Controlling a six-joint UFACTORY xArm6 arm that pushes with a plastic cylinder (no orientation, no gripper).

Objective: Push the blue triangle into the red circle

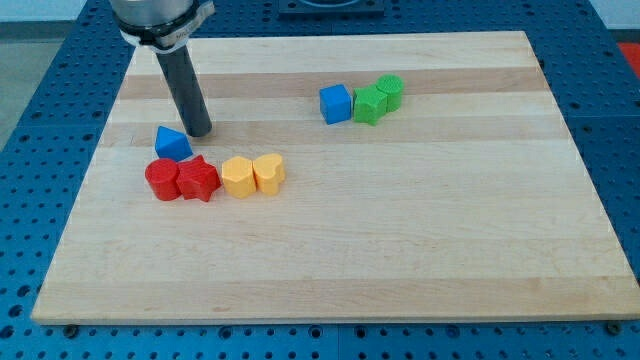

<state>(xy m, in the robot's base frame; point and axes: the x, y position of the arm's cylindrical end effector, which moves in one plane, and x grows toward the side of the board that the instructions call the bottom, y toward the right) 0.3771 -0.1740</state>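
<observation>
The blue triangle (pixel 172 143) lies on the wooden board at the view's left. The red circle (pixel 160 180) sits just below it, touching or nearly touching it. A red star (pixel 198 179) sits right beside the red circle on its right. My tip (pixel 197 131) rests on the board just to the upper right of the blue triangle, close to its edge. The dark rod rises from there toward the view's top left.
A yellow hexagon (pixel 238 177) and a yellow heart (pixel 268 172) sit right of the red star. A blue cube (pixel 336 103), a green star (pixel 370 104) and a green cylinder (pixel 390 91) form a row at the upper middle. The board (pixel 400 240) ends near the left blocks.
</observation>
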